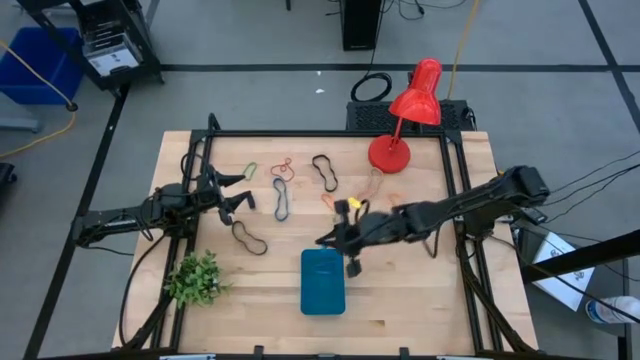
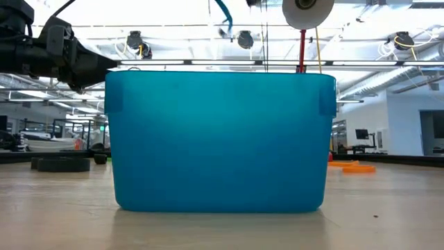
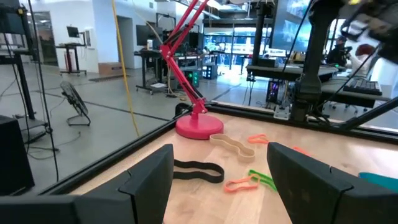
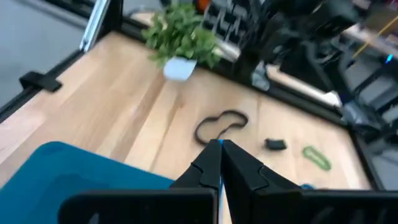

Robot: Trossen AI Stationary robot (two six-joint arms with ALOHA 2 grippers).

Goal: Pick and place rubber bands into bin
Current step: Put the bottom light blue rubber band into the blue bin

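Overhead view looks straight down on the pale wooden bench (image 1: pixel 420 300); low view sits close against the shallow teal-blue plastic bin (image 2: pixel 218 139), also seen overhead (image 1: pixel 322 281).

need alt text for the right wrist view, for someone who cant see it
The right gripper, jaws closed with a sliver of blue between them, hangs over the wooden table just past the teal bin. Beyond lie a black rubber band, a green rubber band and a small potted plant.
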